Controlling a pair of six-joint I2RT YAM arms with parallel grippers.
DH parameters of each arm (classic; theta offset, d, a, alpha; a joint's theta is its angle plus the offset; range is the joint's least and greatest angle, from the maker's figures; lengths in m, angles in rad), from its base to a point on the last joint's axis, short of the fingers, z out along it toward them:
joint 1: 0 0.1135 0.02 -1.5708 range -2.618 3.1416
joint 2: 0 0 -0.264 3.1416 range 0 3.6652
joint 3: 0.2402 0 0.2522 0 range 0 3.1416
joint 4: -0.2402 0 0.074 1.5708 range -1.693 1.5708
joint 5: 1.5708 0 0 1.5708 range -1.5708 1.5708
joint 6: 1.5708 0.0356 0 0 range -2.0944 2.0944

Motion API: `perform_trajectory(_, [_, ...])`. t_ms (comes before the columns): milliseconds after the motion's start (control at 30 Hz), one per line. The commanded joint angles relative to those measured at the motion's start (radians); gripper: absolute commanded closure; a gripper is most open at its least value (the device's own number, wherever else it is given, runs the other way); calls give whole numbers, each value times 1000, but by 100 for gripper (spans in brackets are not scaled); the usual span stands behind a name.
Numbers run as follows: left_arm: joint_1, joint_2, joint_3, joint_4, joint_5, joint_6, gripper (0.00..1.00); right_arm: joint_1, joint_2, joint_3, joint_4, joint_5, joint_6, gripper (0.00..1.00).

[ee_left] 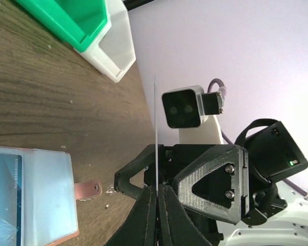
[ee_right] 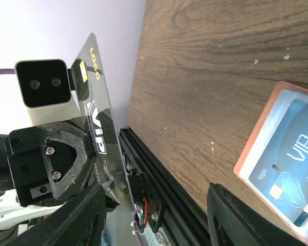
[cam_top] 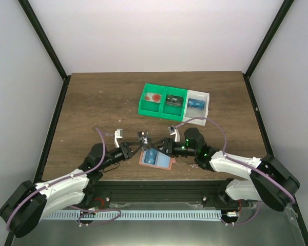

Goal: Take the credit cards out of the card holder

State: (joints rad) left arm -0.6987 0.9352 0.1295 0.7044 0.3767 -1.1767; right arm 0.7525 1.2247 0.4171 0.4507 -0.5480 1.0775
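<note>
Near the desk's [cam_top: 92, 102] front edge, left fingers [ee_left: 143, 220] pinch a grey credit card [ee_right: 95, 110] upright. Right fingers [ee_right: 82, 215] are spread wide and empty, beside the flat card holder [cam_top: 155, 160], with a blue card [ee_right: 292, 154] inside.

On the wooden table [cam_top: 92, 102], toward one o'clock, a green bin [cam_top: 150, 110] holds a red item [cam_top: 155, 98] and a black item [cam_top: 173, 100]. A white bin [cam_top: 194, 121] touches its three o'clock side and holds a blue item [cam_top: 195, 104].
</note>
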Motion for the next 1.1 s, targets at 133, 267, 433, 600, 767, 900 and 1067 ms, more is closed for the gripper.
perform_trajectory(133, [4,-19,-27,119,-6,-34,100,24,67,55,129,-85,37,55])
perform_trajectory(267, [5,1,-34,157,16,-43,100,24,76,45,179,-112,30,70])
perform_trajectory(433, [4,11,-38,184,47,-48,100,24,33,-1,229,-133,-8,95])
perform_trajectory(600, [4,-2,15,89,164,47,64,16,-48,-3,129,-208,-122,100])
perform_trajectory(767, [4,-115,79,-156,223,167,46,2,-173,31,-154,-294,-308,100])
perform_trajectory(900, [6,-180,120,-275,271,237,44,-2,-252,47,-312,-359,-421,99])
perform_trajectory(1067, [5,-170,194,-411,346,341,45,-2,-260,49,-328,-485,-444,100])
